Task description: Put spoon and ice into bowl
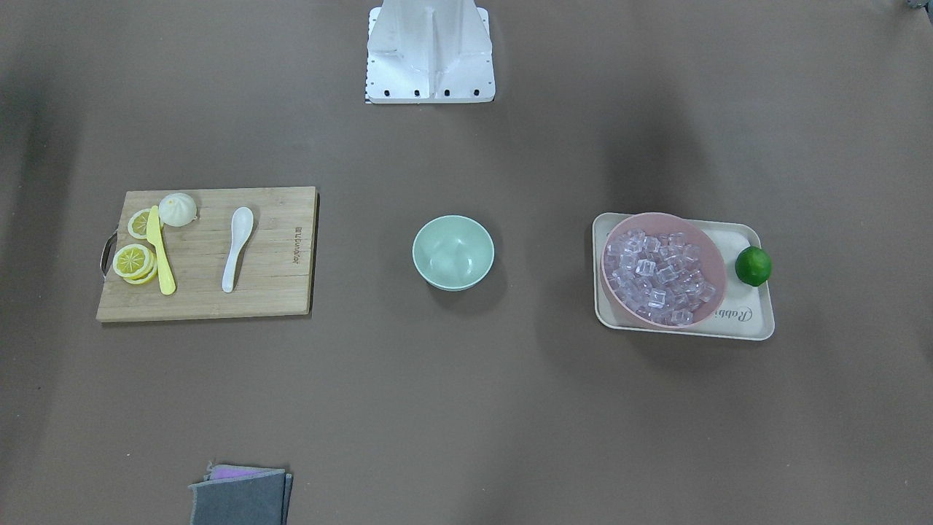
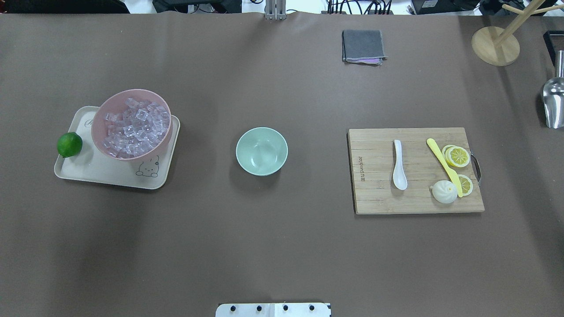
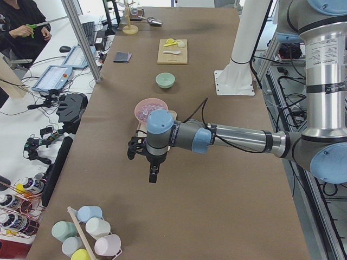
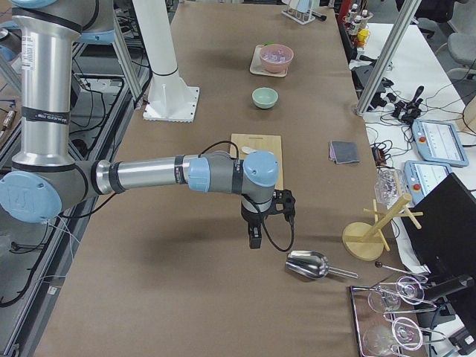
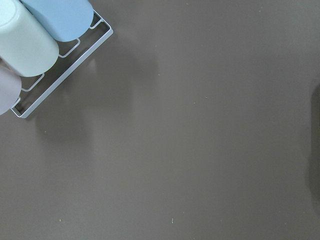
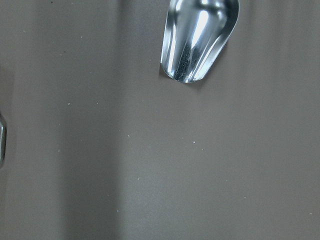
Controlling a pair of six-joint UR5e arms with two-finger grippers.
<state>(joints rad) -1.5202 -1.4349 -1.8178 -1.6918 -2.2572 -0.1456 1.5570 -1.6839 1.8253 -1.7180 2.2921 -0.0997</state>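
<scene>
The white spoon lies on a wooden cutting board on my right side. The mint-green bowl stands empty at the table's middle. Many clear ice cubes fill a pink bowl on my left side. My left gripper hangs over bare table past the pink bowl, towards the left end. My right gripper hangs past the board, near a metal scoop. Both show only in the side views, so I cannot tell whether they are open or shut.
The pink bowl sits on a beige tray with a lime. A yellow knife, lemon slices and a white bun share the board. A grey cloth and wooden stand are at the far edge. Cups in a rack are near the left gripper.
</scene>
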